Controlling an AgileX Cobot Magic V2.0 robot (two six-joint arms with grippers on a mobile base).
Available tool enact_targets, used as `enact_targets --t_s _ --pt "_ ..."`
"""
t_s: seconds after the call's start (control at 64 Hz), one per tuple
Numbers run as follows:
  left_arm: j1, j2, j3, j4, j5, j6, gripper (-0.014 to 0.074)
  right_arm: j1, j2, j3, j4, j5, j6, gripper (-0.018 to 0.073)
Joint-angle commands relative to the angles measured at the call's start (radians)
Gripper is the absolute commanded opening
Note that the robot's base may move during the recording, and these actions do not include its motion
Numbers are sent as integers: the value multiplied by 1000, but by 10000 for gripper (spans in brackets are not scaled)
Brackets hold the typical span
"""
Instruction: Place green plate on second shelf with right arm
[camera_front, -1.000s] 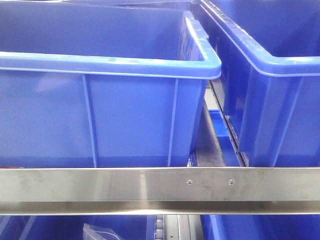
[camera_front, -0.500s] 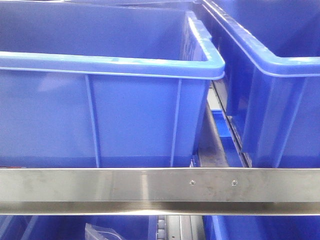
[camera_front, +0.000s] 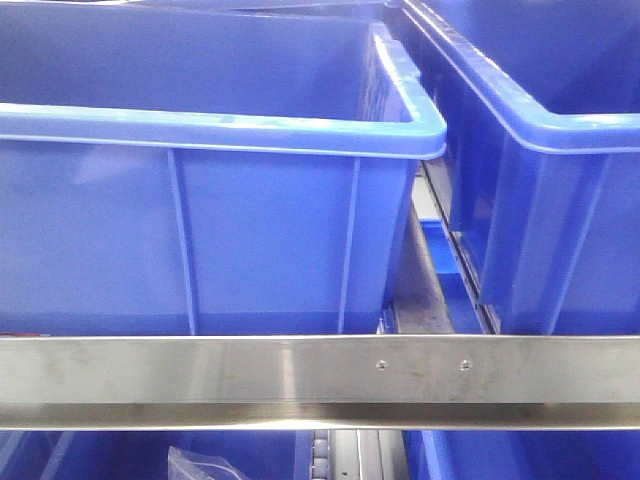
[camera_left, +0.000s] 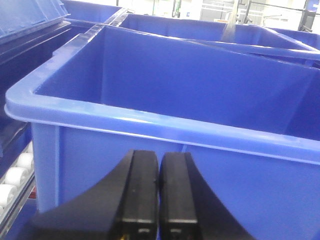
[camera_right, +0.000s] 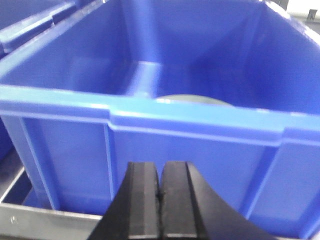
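The green plate (camera_right: 192, 99) shows only as a pale sliver above the near rim of a blue bin (camera_right: 150, 115) in the right wrist view; the rest of it is hidden inside the bin. My right gripper (camera_right: 160, 172) is shut and empty, in front of that bin's near wall, below its rim. My left gripper (camera_left: 159, 165) is shut and empty, in front of the near wall of another blue bin (camera_left: 165, 125). Neither gripper nor the plate shows in the front view.
The front view shows two blue bins (camera_front: 200, 130) (camera_front: 560, 140) side by side on a shelf behind a steel rail (camera_front: 320, 380), with a narrow gap (camera_front: 430, 280) between them. White rollers (camera_left: 15, 177) lie at the left in the left wrist view. More blue bins sit below the rail.
The front view has shifted slightly sideways and back; the bins and rail stand almost as they did a second ago.
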Motion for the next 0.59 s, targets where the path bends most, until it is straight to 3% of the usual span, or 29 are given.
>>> enact_targets --t_s 0.0,0.578 --pt "-3 -16 41 -8 -89 -3 130 0 -13 -17 5 -71 -12 56" --pt "-3 -16 41 -8 -89 -3 130 0 -13 -17 5 -71 -12 56"
